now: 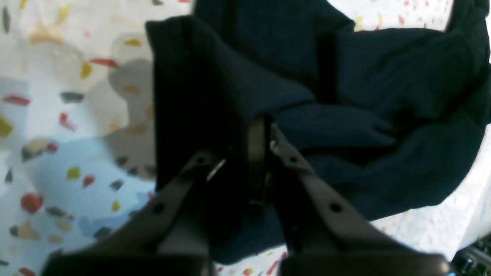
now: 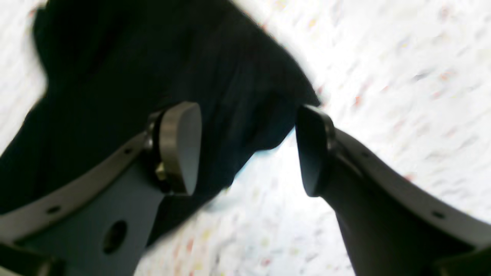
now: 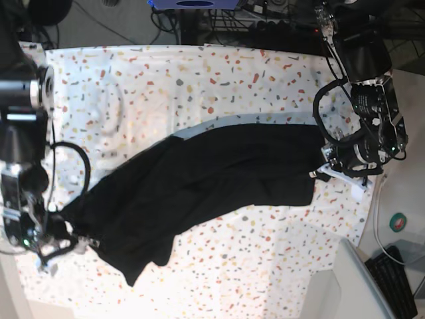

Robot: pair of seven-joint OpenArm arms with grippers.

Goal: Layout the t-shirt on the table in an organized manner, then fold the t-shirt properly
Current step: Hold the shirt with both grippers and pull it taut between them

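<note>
The black t-shirt (image 3: 199, 179) lies stretched in a rumpled band across the speckled table (image 3: 199, 80), from lower left to right in the base view. My left gripper (image 3: 320, 171) is at the shirt's right end. In the left wrist view this left gripper (image 1: 264, 132) is shut on a fold of the t-shirt (image 1: 383, 76), which bunches beyond it. My right gripper (image 3: 70, 232) is at the shirt's lower-left end. In the right wrist view the right gripper (image 2: 247, 149) stands open above the t-shirt (image 2: 153, 57) edge, nothing pinched between its pads.
Cables (image 3: 265, 20) run along the table's far edge. A keyboard (image 3: 398, 272) and a green round object (image 3: 398, 222) sit off the table at the right. A pale box (image 3: 345, 286) stands at the lower right corner.
</note>
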